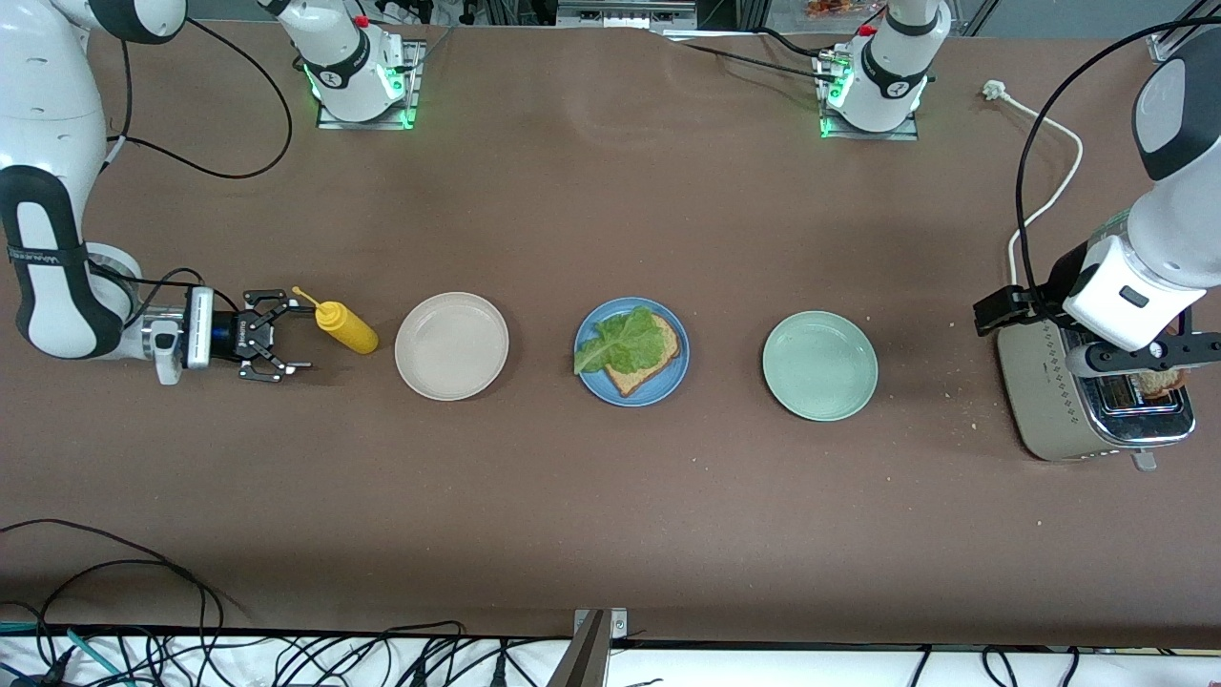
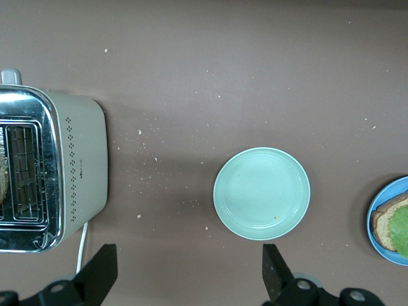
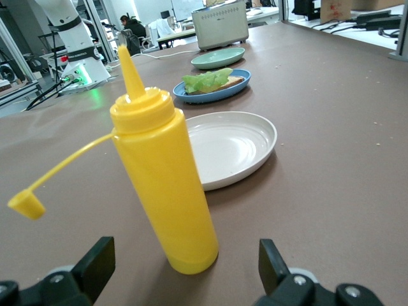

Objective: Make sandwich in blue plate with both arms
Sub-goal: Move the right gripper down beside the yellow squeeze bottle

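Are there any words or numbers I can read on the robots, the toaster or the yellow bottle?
Right arm: a strip of pale lettering, too small to read.
Toaster: dot patterns and a little lettering, too small to read.
Yellow bottle: plain, no label.
Blue plate: no writing.

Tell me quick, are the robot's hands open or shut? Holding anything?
Left gripper: open, holding nothing, above the toaster.
Right gripper: open, holding nothing, its fingers just short of the yellow bottle.
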